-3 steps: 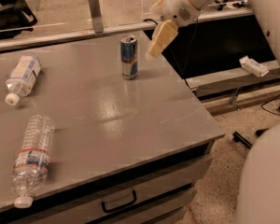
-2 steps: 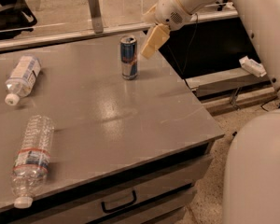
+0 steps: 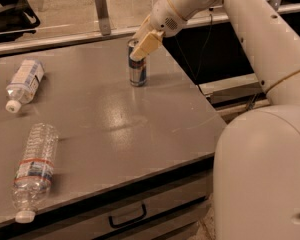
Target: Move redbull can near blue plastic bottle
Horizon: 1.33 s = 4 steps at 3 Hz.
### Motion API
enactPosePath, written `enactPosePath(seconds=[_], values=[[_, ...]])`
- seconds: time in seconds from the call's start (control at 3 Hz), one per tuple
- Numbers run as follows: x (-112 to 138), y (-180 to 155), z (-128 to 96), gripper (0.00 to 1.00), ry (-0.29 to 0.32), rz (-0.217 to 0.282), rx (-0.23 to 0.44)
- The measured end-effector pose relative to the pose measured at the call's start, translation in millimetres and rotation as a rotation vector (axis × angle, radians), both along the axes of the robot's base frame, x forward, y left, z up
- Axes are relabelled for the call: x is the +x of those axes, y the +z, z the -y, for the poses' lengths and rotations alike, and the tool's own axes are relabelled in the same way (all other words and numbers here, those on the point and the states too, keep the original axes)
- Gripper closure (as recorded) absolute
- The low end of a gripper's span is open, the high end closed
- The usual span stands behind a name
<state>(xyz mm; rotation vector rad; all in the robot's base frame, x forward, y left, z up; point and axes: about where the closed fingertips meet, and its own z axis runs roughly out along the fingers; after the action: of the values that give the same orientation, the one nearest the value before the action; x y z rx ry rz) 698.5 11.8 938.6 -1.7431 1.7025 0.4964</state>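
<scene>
The redbull can (image 3: pixel 137 73) stands upright on the grey table (image 3: pixel 115 124), near its far right edge. My gripper (image 3: pixel 143 48) comes in from the upper right and is at the can's top, overlapping its rim in the camera view. The blue plastic bottle (image 3: pixel 25 81), with a white and blue label and a white cap, lies on its side at the far left of the table, well apart from the can.
A longer ribbed clear bottle (image 3: pixel 35 166) with a red-banded label lies at the near left, cap toward the front edge. A drawer handle (image 3: pixel 127 215) is below the table front. My white body (image 3: pixel 262 174) fills the right foreground. A shelf ledge (image 3: pixel 230 86) is behind right.
My gripper has moved left and down, from beside the can's upper right to over its top. The can and both bottles have not moved.
</scene>
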Motion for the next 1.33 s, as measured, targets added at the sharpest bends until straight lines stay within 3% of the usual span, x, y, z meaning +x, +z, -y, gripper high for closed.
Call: enactPosePath(seconds=[0.67,1.0,1.33], values=[[3,-2,-17,0.95,0.026,-0.026,0.008],[-7,28,-31,1.00,0.077,0.002,0.052],[-16,55,-60,1.00,0.140,0.028,0.085]])
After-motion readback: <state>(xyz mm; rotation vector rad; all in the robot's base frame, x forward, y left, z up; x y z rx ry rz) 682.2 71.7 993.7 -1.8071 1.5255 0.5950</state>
